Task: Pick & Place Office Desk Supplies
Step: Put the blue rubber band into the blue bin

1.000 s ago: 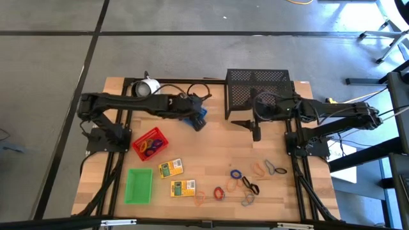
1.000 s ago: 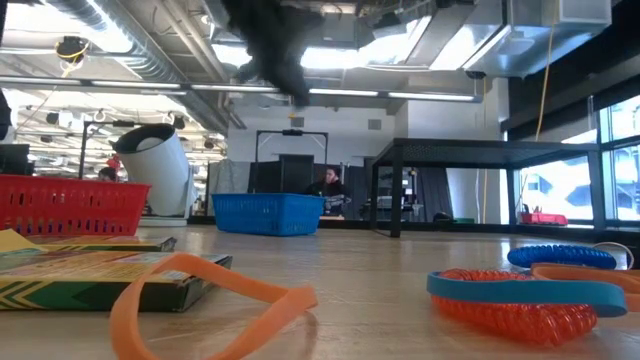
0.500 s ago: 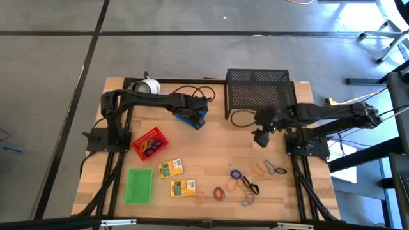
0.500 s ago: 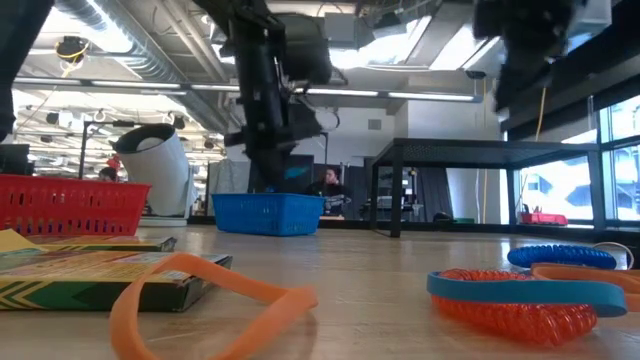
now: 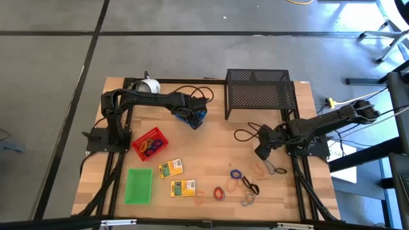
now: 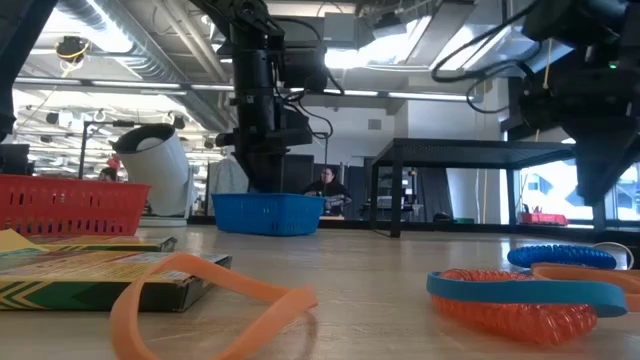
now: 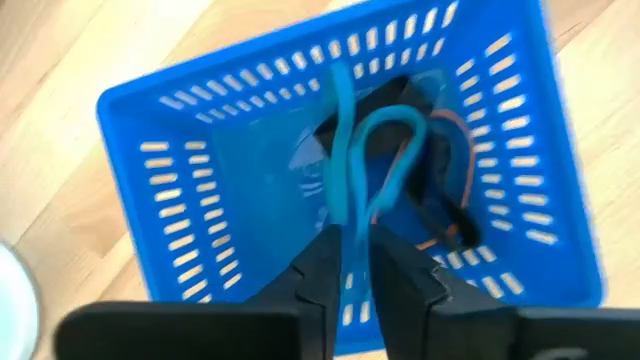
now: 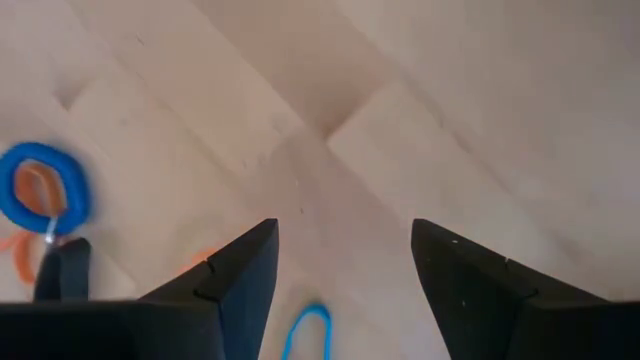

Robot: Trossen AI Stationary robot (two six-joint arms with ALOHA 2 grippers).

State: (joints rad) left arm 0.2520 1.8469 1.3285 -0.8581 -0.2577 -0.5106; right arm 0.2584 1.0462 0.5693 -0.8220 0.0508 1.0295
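Note:
My left gripper (image 5: pixel 190 119) points down into the blue tray (image 7: pixel 200 150) at the far middle of the table. A teal loop (image 7: pixel 375 150) sits between its narrowly open fingers, and other loops lie in the tray. My right gripper (image 5: pixel 262 152) hangs open over bare wood at the right, pointing down and touching nothing. Just nearer than it lie loose loops: blue (image 5: pixel 236 173), orange (image 5: pixel 259 169), grey (image 5: pixel 276 169), black (image 5: pixel 250 186) and red (image 5: pixel 218 191). At the left are a red tray (image 5: pixel 150 144) with loops in it, a green tray (image 5: pixel 138 185) and two yellow-green boxes (image 5: pixel 170 168). My left gripper has the teal loop's near end (image 7: pixel 350 235) between its two fingers, which come from above, pointing down into the tray. A thin gap shows beside the band, so I cannot tell whether the fingers touch it. The loop's far end lies on the tray's floor.
A black wire-mesh rack (image 5: pixel 259 94) stands at the far right and a white round object (image 5: pixel 146 87) at the far left. A dark cable (image 5: pixel 246 134) loops over the wood beside my right gripper. Bare wood lies in the table's middle.
My left gripper has come down over the blue tray, tipped to point downward, and begun to open. My right gripper has left the spot in front of the rack, gone down and toward the table's near edge and the loose loops, and turned from level to pointing down.

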